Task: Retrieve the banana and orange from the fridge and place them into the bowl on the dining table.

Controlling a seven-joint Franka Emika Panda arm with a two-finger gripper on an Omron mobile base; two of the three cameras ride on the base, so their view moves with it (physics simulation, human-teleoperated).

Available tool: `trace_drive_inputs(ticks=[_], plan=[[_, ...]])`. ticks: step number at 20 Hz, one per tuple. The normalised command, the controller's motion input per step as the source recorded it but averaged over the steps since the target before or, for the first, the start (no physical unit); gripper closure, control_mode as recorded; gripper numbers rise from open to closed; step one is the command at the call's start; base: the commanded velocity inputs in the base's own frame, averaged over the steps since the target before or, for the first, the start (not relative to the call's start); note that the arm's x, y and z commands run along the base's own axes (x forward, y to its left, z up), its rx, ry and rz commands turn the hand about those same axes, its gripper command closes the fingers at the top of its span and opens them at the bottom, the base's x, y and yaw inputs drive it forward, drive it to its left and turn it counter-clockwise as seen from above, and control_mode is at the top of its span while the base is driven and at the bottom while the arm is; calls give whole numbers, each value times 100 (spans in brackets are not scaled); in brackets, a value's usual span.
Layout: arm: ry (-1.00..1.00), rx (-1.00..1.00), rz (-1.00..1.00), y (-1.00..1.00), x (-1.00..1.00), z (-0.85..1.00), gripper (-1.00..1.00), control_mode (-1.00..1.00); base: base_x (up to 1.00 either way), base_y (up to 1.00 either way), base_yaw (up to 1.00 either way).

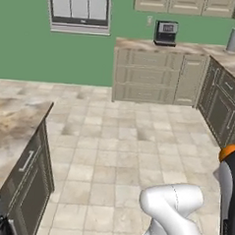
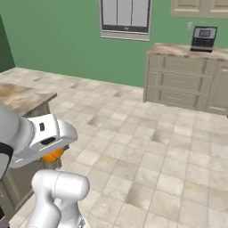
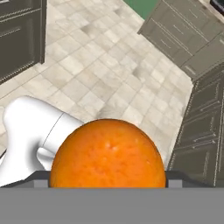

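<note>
The orange (image 3: 107,154) is a bright round ball held close before the hand camera, with my gripper (image 3: 108,183) shut on it from both sides. From the right base view the orange (image 2: 52,156) peeks out under the white hand, over the floor by the dining table (image 2: 21,98). In the left base view the orange (image 1: 229,151) shows at the right edge, above the tiles. The dining table's marbled top (image 1: 9,128) lies at the left. The banana, the bowl and the fridge are out of view.
A beige wall counter with drawers (image 1: 156,77) stands at the back, with a coffee machine (image 1: 166,33) on it. Dark cabinets (image 1: 223,101) run along the right. A wide tiled floor (image 1: 123,139) lies between them and the island.
</note>
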Motion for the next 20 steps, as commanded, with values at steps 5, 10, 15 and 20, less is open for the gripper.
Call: trace_drive_inputs(ticks=[5, 10, 15, 20], plan=[[0, 0, 0, 0, 0, 0, 100, 100, 100, -9, 28], [0, 0, 0, 0, 0, 0, 100, 100, 100, -33, 16], [0, 0, 0, 0, 0, 0, 100, 100, 100, -13, 26], [0, 0, 0, 0, 0, 0, 100, 100, 100, -1, 56]])
